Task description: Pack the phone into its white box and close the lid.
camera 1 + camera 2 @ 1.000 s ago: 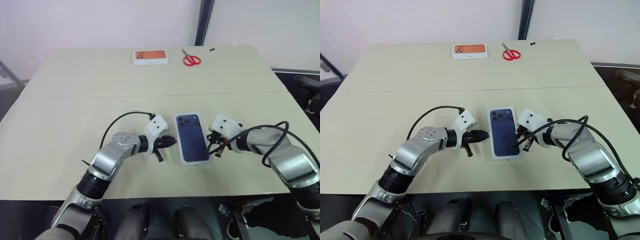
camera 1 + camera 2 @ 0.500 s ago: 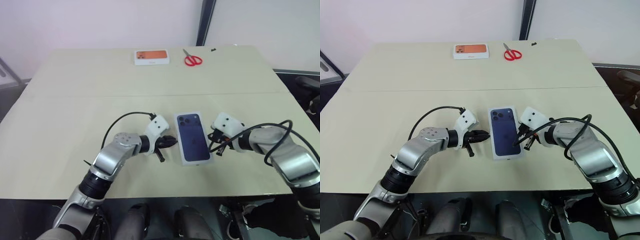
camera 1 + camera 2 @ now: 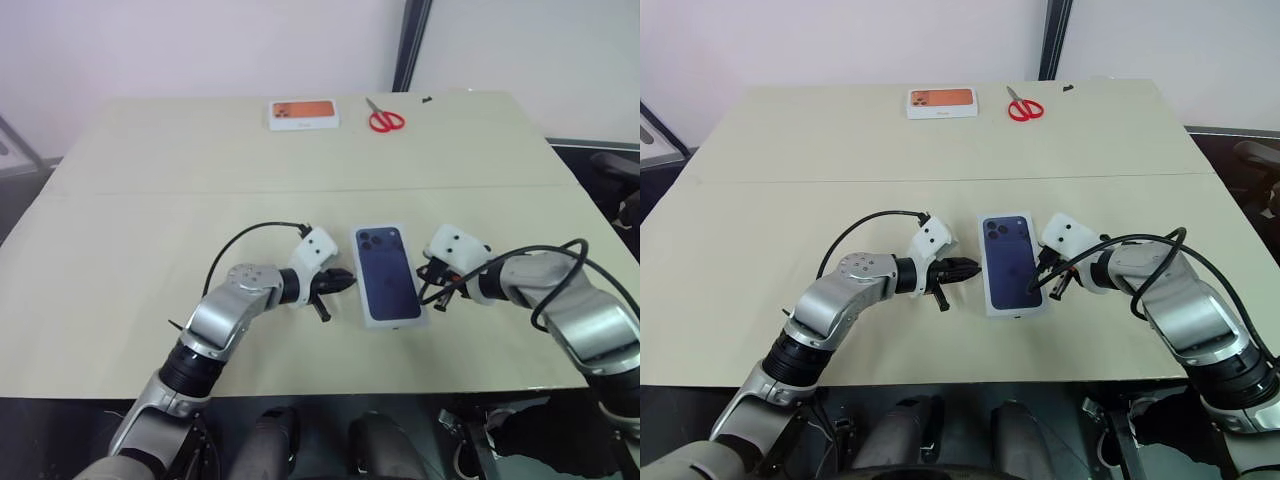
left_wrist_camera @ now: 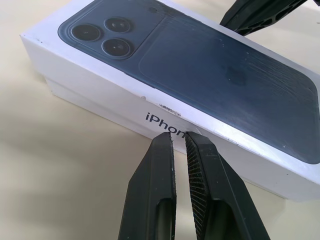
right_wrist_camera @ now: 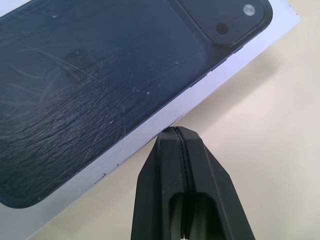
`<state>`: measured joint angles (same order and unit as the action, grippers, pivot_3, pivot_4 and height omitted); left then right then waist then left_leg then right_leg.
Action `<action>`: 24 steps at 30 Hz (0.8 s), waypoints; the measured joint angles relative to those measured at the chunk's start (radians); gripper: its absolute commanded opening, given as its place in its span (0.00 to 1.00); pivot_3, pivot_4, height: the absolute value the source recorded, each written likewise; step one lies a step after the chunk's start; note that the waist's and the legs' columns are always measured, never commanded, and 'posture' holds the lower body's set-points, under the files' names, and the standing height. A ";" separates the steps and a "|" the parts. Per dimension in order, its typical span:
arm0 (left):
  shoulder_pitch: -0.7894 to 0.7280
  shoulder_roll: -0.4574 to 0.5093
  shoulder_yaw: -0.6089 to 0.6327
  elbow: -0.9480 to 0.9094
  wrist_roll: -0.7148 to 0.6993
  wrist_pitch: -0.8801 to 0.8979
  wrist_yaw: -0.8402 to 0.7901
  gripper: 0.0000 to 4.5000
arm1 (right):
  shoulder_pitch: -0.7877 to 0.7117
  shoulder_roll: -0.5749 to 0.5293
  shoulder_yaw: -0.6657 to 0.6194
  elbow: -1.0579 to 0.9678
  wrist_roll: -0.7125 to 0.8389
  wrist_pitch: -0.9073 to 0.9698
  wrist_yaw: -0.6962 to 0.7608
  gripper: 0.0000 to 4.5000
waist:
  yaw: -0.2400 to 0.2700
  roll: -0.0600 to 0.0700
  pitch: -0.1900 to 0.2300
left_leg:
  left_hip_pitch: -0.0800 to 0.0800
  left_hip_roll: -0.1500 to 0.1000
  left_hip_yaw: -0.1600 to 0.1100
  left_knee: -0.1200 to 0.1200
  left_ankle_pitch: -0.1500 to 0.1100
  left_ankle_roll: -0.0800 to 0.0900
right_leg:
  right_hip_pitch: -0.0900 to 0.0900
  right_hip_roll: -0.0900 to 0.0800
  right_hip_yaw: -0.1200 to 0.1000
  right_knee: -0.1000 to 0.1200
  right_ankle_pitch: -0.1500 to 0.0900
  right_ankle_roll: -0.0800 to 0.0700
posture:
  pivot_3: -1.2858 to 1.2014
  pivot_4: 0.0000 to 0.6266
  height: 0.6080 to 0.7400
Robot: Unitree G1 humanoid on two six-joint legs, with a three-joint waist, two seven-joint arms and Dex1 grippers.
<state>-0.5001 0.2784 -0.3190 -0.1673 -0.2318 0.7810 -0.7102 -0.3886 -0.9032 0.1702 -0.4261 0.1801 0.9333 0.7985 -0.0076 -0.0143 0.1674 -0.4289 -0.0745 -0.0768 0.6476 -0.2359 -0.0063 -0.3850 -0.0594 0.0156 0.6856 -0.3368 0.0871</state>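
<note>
Left gripper (image 4: 179, 142): two black fingers nearly pressed together with a thin gap between, pinching nothing, tips touching or just short of the lettered long side of the lid.

Right gripper (image 5: 176, 131): black fingers pressed fully together, holding nothing, tips pressing at or just beside the opposite long edge.

White rectangular cardboard lid printed with a dark blue phone's back and cameras (image 3: 388, 272): lying flat between the two grippers, seated on the shallow white cardboard box (image 4: 75, 92), whose lower wall is showing as a thin step beneath the lid's side.

Slim dark navy phone: presumably sitting inside, hidden.

Status, as judged: packing is looking finished; lid is appearing nearly or fully down, perhaps needing a final press.

Beige table (image 3: 150, 230): also carrying an orange-printed white box (image 3: 303, 113) and red-handled scissors (image 3: 382, 118) at the far edge, well apart.
</note>
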 measured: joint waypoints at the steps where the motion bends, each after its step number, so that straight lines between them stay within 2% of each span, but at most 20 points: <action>1: 0.000 0.000 0.000 0.000 0.000 0.000 0.000 0.11 | 0.000 0.000 -0.001 0.000 0.000 0.000 0.000 0.00 | 0.000 0.000 0.000 | 0.000 0.000 0.000 0.000 0.000 0.000 | 0.000 0.000 0.000 0.000 0.000 0.000 | 0.52 0.24 1.00; 24: -0.007 -0.018 0.021 0.015 -0.009 0.000 0.019 0.11 | -0.013 -0.006 -0.003 0.000 0.000 0.000 0.004 0.00 | 0.000 0.000 0.000 | 0.000 0.000 0.000 0.000 0.000 0.000 | 0.000 0.000 0.000 0.000 0.000 0.000 | 0.52 0.24 1.00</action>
<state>-0.5067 0.2600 -0.2979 -0.1519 -0.2407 0.7808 -0.6910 -0.4017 -0.9089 0.1668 -0.4261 0.1806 0.9329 0.8027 -0.0077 -0.0143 0.1674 -0.4289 -0.0745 -0.0768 0.6476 -0.2359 -0.0064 -0.3849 -0.0594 0.0156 0.6856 -0.3368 0.0871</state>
